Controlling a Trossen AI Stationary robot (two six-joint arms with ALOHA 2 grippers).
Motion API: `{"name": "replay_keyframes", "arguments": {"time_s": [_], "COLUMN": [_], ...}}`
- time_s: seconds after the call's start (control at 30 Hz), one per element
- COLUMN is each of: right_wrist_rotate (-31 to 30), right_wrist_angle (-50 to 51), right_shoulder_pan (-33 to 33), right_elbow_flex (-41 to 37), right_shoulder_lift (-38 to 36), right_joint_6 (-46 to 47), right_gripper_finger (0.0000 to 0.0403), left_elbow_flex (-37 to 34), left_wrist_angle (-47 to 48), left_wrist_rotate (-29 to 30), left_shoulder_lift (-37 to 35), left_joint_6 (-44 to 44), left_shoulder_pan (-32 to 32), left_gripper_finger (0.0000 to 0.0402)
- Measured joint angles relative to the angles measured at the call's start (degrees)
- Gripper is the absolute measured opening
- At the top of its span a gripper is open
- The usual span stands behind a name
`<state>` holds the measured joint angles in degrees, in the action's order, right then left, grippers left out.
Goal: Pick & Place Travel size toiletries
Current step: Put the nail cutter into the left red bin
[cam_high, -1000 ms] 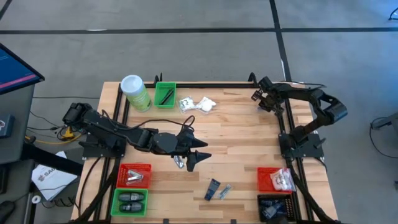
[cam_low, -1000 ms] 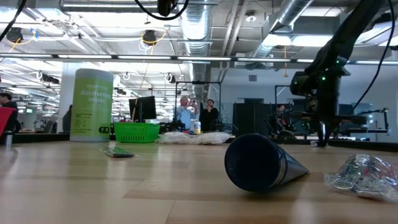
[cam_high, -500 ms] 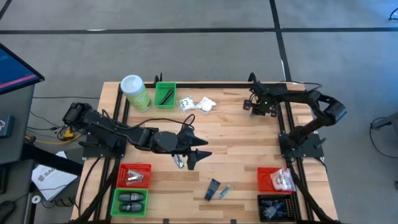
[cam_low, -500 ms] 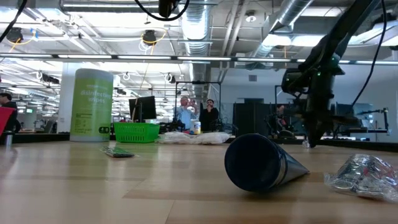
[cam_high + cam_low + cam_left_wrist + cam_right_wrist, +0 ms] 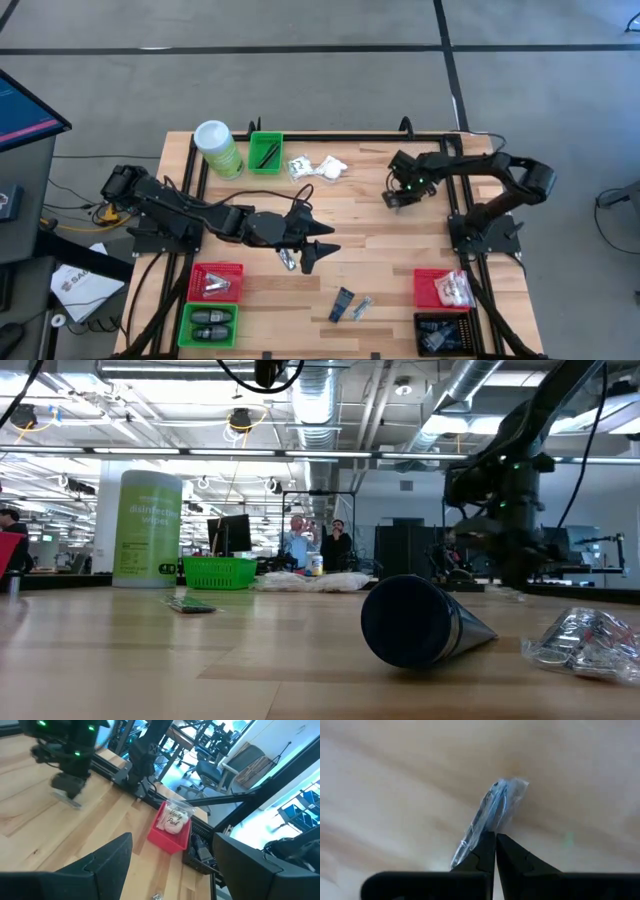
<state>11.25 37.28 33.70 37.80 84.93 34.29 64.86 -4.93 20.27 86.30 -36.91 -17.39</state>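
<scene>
Clear crinkly packet (image 5: 490, 815) pinched in right gripper (image 5: 399, 193), long axis tilted toward 1 o'clock; left gripper (image 5: 306, 250) spread, idle mid-table.

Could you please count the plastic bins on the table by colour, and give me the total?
Red bins: 2, one near the left arm and one near the right arm
Green bins: 2, one beside the canister and one at the near left corner
Black bins: 1, at the near right corner
Total: 5
</scene>
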Motion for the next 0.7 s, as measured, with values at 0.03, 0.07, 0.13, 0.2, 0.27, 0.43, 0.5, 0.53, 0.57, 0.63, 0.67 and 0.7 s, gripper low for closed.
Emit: {"name": "replay_keyframes", "arguments": {"time_s": [0.03, 0.07, 0.13, 0.2, 0.27, 0.43, 0.5, 0.53, 0.57, 0.63, 0.67, 0.7], "right_wrist_rotate": [-0.4, -0.5, -0.5, -0.6, -0.5, -0.3, -0.3, -0.3, -0.3, -0.3, -0.4, -0.6], "right_wrist_angle": [1.1, 1.2, 0.4, 0.8, 0.9, 5.1, 5.9, 6.1, 5.9, 4.7, 4.1, 3.4], "right_shoulder_pan": [-0.8, -1.5, -2.5, -3.3, -3.6, -3.7, -3.7, -3.9, -4.1, -4.2, -4.2, -4.5], "right_elbow_flex": [-0.2, -0.3, 0.1, 0.0, 0.1, 0.1, 0.1, 0.1, 0.1, 0.1, 0.1, 0.2], "right_shoulder_lift": [-1.0, -2.5, -5.9, -9.2, -12.1, -16.7, -16.6, -16.3, -15.8, -14.1, -13.4, -12.6], "right_joint_6": [0.0, 0.0, 0.9, 1.5, 1.7, 2.1, 2.2, 2.9, 3.7, 4.7, 4.8, 4.7], "right_gripper_finger": [0.0008, 0.0008, 0.0008, 0.0008, 0.0008, 0.0012, 0.0025, 0.0036, 0.0049, 0.0082, 0.0101, 0.0121], "left_elbow_flex": [0.0, 0.0, 0.0, 0.0, 0.0, 0.0, 0.0, 0.0, 0.0, 0.0, 0.0, 0.0], "left_wrist_angle": [0.0, 0.0, 0.0, 0.0, 0.0, 0.0, 0.0, 0.0, 0.0, 0.0, -0.1, -0.1], "left_wrist_rotate": [0.0, -0.1, -0.1, -0.1, -0.1, -0.1, 0.0, 0.0, 0.0, 0.0, 0.0, 0.0], "left_shoulder_lift": [0.0, 0.0, 0.0, 0.0, 0.0, 0.0, 0.0, 0.0, 0.0, 0.0, 0.0, 0.0], "left_joint_6": [-0.3, -0.4, -0.6, -0.7, -0.6, -0.6, 0.0, 0.4, 0.6, 0.7, 0.7, 0.7], "left_shoulder_pan": [-0.1, -0.1, -0.2, -0.2, -0.2, -0.2, -0.2, -0.2, -0.1, 0.2, 0.3, 0.4], "left_gripper_finger": [0.0273, 0.0273, 0.0273, 0.0273, 0.0273, 0.0273, 0.0273, 0.0273, 0.0273, 0.0273, 0.0273, 0.0273]}}
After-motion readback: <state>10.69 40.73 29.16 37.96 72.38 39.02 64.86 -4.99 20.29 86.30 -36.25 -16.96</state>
